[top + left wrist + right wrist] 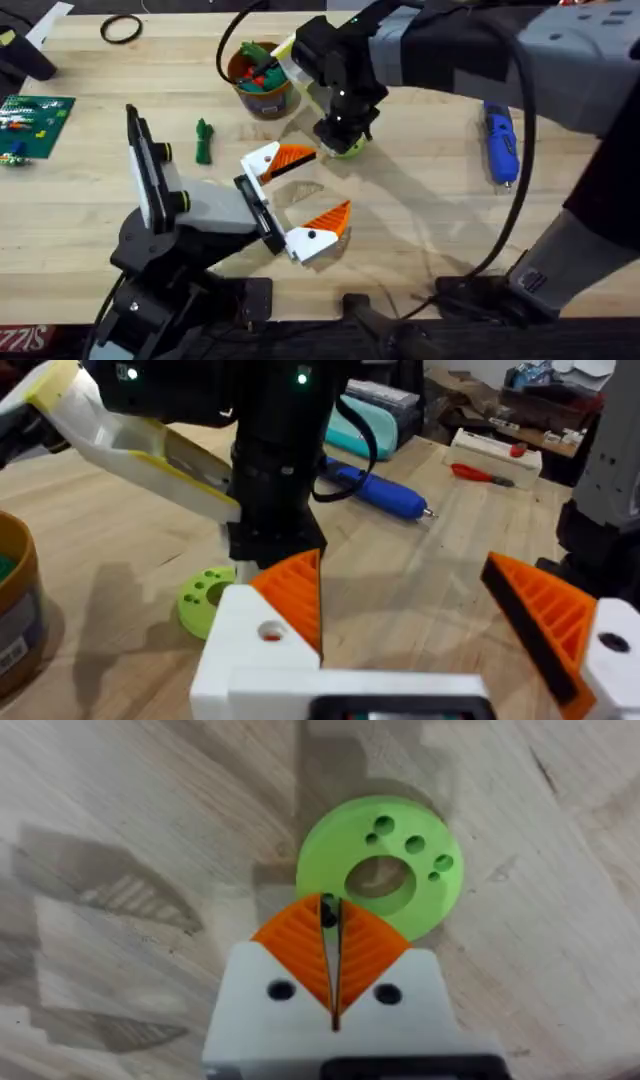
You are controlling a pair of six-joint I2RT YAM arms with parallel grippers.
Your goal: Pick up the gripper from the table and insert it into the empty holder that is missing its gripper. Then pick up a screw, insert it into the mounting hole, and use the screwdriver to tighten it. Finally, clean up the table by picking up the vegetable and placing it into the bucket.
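Right gripper (331, 925) pinched nearly closed on a small dark screw (327, 910), poised over a lime green disc (380, 870) on the wooden table (420, 220). Left gripper (305, 195) spread wide, holding nothing, both orange tips in place. Screwdriver (500, 142) lying off to the right; vegetable (203, 140) left of the bucket (262, 80). Shelves and clutter beyond the table.

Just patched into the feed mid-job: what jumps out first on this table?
The right gripper is over the lime green disc near the table's middle, its fingers pinched on a small dark screw. In front of it the holder carries both white-and-orange fingers, spread apart. The blue screwdriver lies unused at the right, and the green vegetable lies left of the bucket.
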